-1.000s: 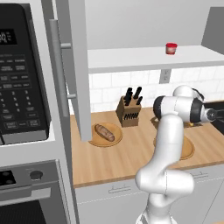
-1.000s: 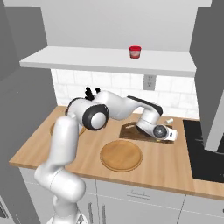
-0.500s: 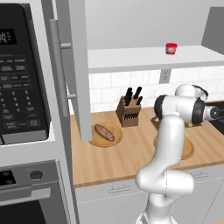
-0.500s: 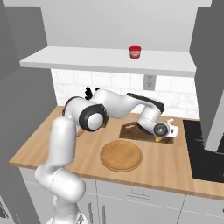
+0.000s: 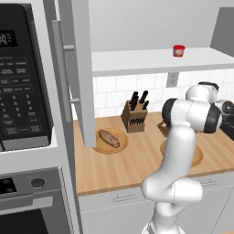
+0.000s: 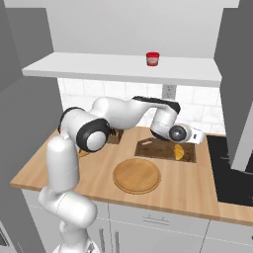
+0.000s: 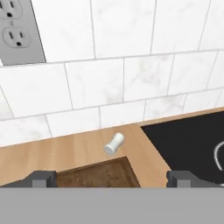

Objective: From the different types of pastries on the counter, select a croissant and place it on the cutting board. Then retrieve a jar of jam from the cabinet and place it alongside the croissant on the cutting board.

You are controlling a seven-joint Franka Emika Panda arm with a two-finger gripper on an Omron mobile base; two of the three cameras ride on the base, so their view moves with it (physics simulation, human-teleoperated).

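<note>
The golden-yellow croissant (image 6: pixel 179 152) lies on the right part of the dark cutting board (image 6: pixel 153 147) on the counter (image 6: pixel 190 190). Just above and behind it my gripper (image 6: pixel 199 136) hovers open with nothing in it, pointing toward the tiled back wall. In the hand view my gripper (image 7: pixel 109 179) has its fingertips (image 7: pixel 41 178) wide apart over the cutting board's (image 7: pixel 98 174) far corner. The red jar of jam (image 6: pixel 152 58) (image 5: pixel 178 50) stands on the white shelf (image 6: pixel 123 66) of the open cabinet (image 5: pixel 75 68). The brown streaked pastry (image 5: pixel 109 138) rests on a round plate at the left.
An empty round wooden plate (image 6: pixel 137 175) sits in front of the board. A brown knife block (image 5: pixel 134 117) stands at the wall. A small white cylinder (image 7: pixel 114 143) lies behind the board. The black cooktop (image 6: pixel 232 168) borders the counter on the right, the microwave (image 5: pixel 23 77) on the left.
My gripper has lifted a little off the cutting board and shifted right. The croissant it covered now lies in plain sight on the board.
</note>
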